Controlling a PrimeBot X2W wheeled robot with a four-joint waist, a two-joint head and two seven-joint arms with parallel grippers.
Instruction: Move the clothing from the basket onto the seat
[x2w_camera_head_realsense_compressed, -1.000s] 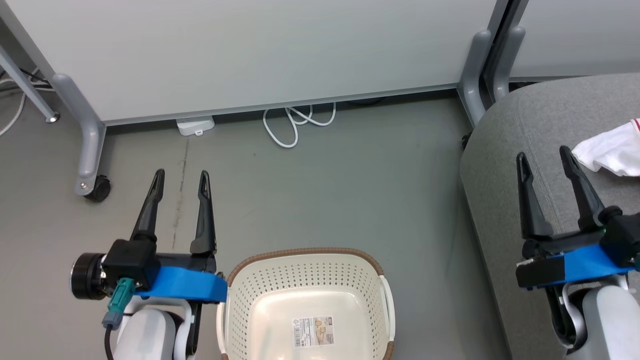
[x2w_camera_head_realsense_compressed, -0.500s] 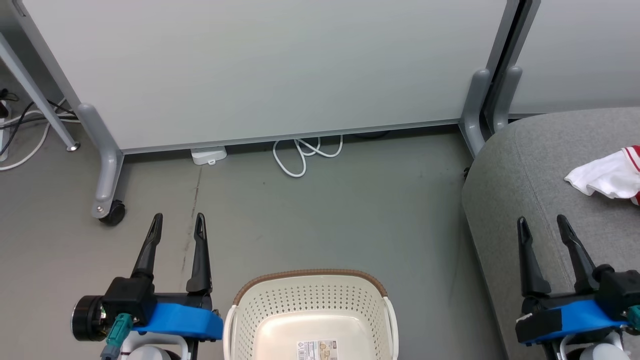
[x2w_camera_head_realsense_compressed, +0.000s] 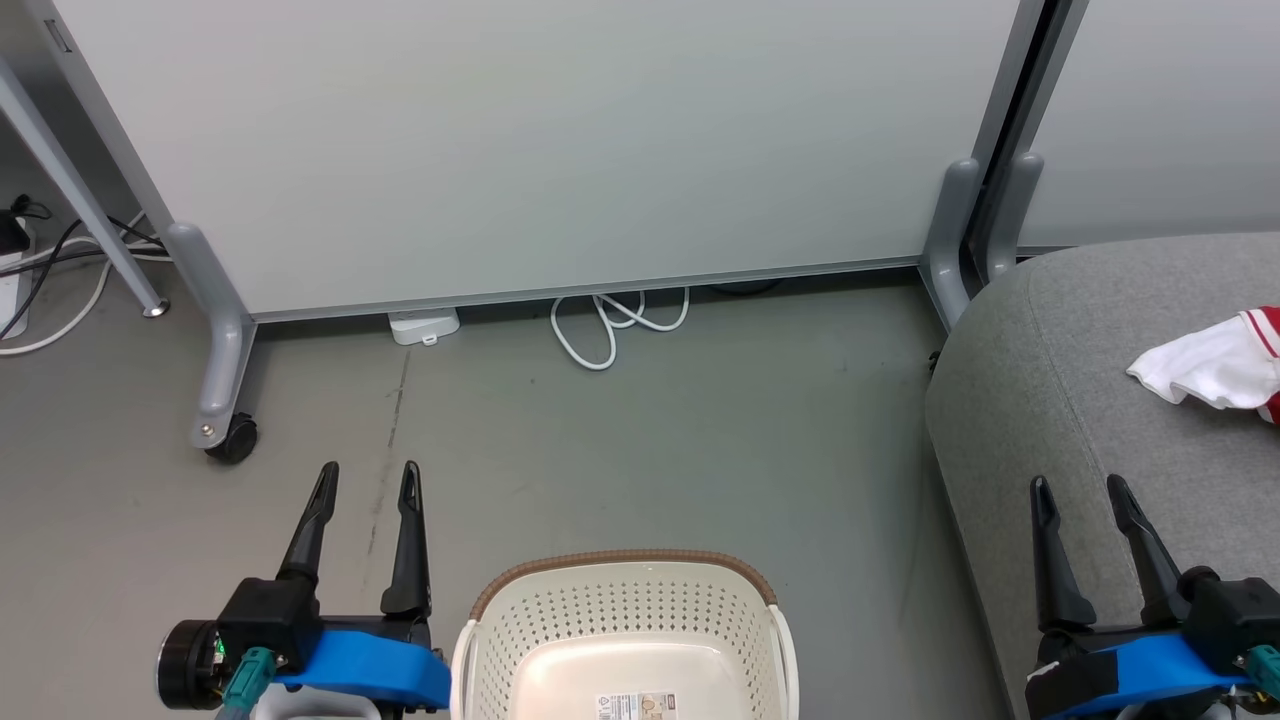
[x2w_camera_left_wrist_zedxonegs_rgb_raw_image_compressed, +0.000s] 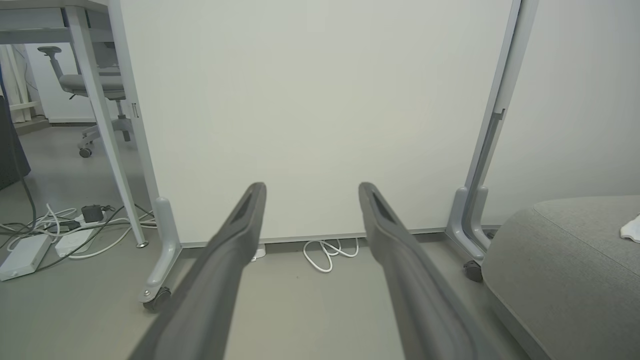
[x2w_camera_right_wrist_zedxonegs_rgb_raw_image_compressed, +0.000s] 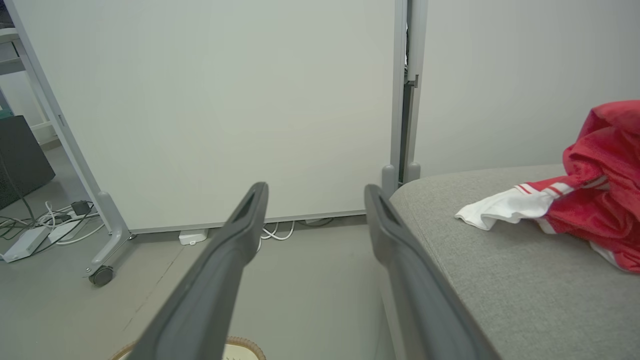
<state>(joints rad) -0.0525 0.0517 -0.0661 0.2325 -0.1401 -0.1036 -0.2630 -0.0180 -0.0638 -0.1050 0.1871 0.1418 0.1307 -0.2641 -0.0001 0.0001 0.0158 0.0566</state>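
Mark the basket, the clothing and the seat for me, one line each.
basket (x2w_camera_head_realsense_compressed: 622, 556), head view, on the far side of its brown rim.
clothing (x2w_camera_right_wrist_zedxonegs_rgb_raw_image_compressed: 605, 215), right wrist view, on the red fabric of the heap.
seat (x2w_camera_right_wrist_zedxonegs_rgb_raw_image_compressed: 500, 280), right wrist view, on bare grey upholstery.

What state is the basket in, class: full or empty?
Empty in the part shown: the basket shows a bare bottom and label sticker; the clothing lies on the seat.
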